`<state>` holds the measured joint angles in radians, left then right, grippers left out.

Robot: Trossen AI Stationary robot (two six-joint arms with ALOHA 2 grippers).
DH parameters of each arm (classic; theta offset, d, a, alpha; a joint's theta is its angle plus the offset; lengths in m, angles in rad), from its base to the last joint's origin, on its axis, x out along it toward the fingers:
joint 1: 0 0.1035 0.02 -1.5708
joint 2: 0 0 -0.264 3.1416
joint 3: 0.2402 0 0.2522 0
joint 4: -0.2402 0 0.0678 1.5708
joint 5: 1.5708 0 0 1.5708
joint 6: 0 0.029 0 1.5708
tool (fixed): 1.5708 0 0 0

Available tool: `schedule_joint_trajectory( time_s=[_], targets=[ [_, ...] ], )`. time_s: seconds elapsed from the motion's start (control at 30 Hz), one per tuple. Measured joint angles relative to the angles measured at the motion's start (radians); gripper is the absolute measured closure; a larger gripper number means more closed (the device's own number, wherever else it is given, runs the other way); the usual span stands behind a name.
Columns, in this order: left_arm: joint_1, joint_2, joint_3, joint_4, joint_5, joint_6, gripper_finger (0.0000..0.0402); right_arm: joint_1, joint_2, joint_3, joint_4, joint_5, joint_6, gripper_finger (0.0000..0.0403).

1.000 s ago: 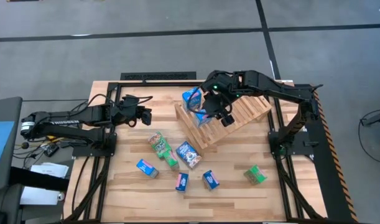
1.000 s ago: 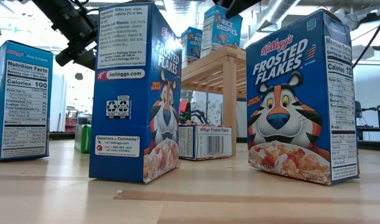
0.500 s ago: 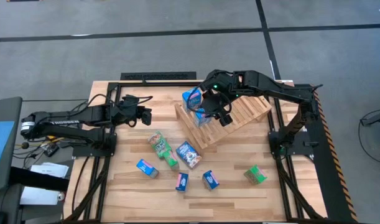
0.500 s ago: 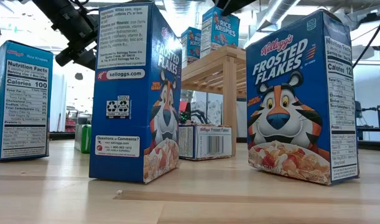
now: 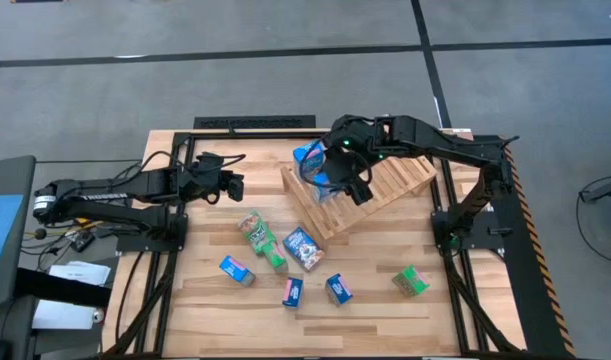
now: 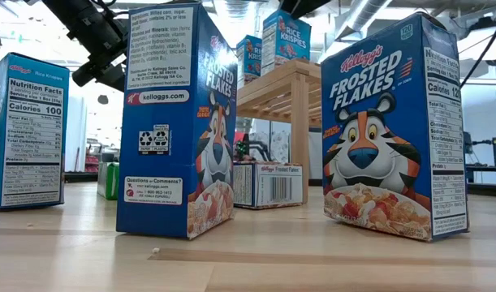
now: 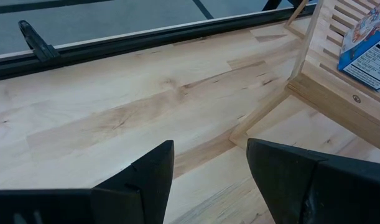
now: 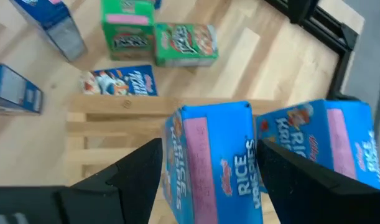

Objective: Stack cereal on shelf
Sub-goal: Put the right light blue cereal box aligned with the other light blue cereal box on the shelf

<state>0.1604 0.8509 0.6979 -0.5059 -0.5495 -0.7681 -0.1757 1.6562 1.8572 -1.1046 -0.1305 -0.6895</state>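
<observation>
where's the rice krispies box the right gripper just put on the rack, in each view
High view: Rice Krispies box on the rack, under the right gripper.
Low view: upper centre, atop the rack.
Left wrist view: cannot tell.
Right wrist view: centre, between the fingers.
Shared landmark: the rack.

Tabletop [image 7: 115, 118]: pale wood planks, smooth, satin sheen, visible grain. Shelf [image 5: 385, 185]: same light wood, thin bare slats, matt. Cereal boxes [image 6: 381, 130]: printed cardboard, slightly glossy. Left pincer [image 7: 208, 180] fingers [image 7: 146, 180]: dark matt plastic, smooth. Right pincer [image 8: 208, 180]: same dark matt finish. Frame rail [image 7: 146, 37] along the tabletop's far edge: black metal, semi-gloss.
</observation>
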Motion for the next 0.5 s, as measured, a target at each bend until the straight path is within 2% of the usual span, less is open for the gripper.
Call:
schedule_joint_trajectory(
  time_s=[0.17, 0.5],
  targets=[
    [0.000, 0.000, 0.000, 0.000, 0.000, 0.000, 0.0210, -0.001, 0.001, 0.022, -0.016, 0.012, -0.003, 0.0116],
    [0.000, 0.000, 0.000, 0.000, 0.000, -0.003, 0.0210, -0.005, -0.001, 0.230, -0.062, 0.050, 0.007, 0.0117]
  ],
)
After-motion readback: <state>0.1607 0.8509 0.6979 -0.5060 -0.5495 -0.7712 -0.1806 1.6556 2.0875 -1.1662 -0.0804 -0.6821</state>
